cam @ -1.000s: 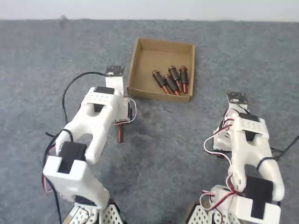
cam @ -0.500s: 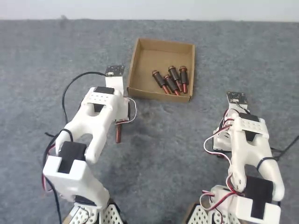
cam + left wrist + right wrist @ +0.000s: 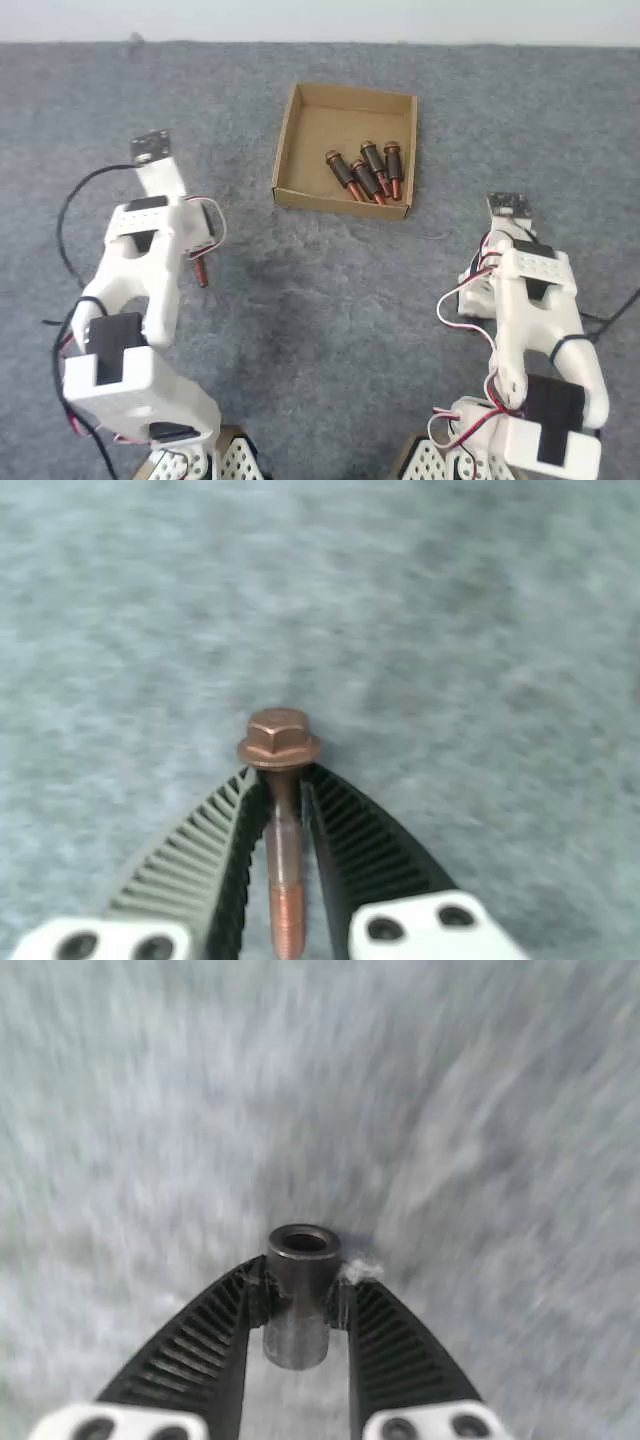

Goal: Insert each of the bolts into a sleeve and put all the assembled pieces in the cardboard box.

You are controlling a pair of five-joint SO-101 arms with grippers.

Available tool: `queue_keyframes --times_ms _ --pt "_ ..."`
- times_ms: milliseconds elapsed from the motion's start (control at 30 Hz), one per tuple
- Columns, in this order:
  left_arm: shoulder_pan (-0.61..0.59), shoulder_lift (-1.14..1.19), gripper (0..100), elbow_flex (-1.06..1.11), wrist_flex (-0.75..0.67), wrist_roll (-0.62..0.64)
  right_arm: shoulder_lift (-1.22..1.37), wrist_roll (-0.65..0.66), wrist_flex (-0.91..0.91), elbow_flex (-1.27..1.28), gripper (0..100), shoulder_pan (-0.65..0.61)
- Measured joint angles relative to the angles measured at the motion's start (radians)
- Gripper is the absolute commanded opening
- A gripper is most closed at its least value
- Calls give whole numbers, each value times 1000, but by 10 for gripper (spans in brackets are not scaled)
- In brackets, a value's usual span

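**Bolt [image 3: 200, 272] and sleeve [image 3: 298, 1305] each gripped: mating step in hand**

High view: the left arm [image 3: 150, 250] sits left of centre on the grey mat [image 3: 330, 330], well apart from the cardboard box [image 3: 283, 150] at far centre. The bolt shows as a copper stub just beside the arm's right flank. Four assembled pieces [image 3: 365, 172] lie together in the box's right half. The right arm [image 3: 530, 300] is at near right, well apart from both the box & the left arm.

Left wrist view: the left gripper [image 3: 282, 780] is clamped on the bolt's shank just under the hex head. The head sticks out past the fingertips, and the threaded end runs back between the ribbed pads.

Right wrist view: the right gripper [image 3: 300, 1278] pinches the sleeve by its sides. The bore's open end faces away from the wrist, w/ nothing blocking it.

Judgement: the step is insertion, prob. of the last pair, since no loose parts show on the mat. The next move calls for bringing the two arms together over mid-mat & lining shank w/ bore on one axis. The thread end, not the head, must meet the bore. That looks tight, as much of the shank lies between the pads. Box drop comes after.
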Motion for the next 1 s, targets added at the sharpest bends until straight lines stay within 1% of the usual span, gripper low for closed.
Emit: queue_keyframes --times_ms 133,367,500,600,733,833,1000 --pt "-15 0 10 0 0 0 8 0 -117 -74 6 0" --pt "-18 0 10 0 0 -6 8 0 -483 -89 6 0" --pt "-18 0 10 0 0 -40 12 0 -635 -89 6 0" --pt "-18 0 10 0 0 -44 66 0 -723 -89 6 -15" --pt "-18 0 10 0 0 -51 181 0 -839 -89 6 -68" --pt "-18 0 10 0 0 -51 270 0 -997 -89 6 -74" --pt "-18 0 10 0 0 -51 373 0 -1335 -89 6 -80"
